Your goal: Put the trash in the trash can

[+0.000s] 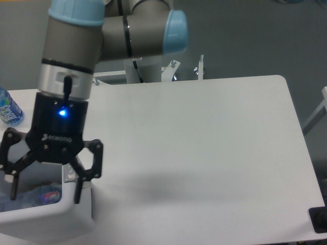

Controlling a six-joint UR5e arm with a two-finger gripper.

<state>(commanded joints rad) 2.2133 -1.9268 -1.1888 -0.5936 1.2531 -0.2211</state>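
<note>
The trash can [51, 218] is a large white bin with a thick rounded rim at the bottom left corner. Inside it lies the trash, a clear plastic bottle [36, 197], blurred and partly hidden by the gripper. My gripper [45, 197] hangs directly over the bin's opening. It is open, its black fingers [77, 190] spread wide above the bottle and holding nothing.
A bottle with a bright blue label [8, 108] stands at the far left edge. The white table [204, 143] stretches to the right. Metal brackets [186, 69] stick up behind its back edge, and a dark object [319, 219] sits at the bottom right.
</note>
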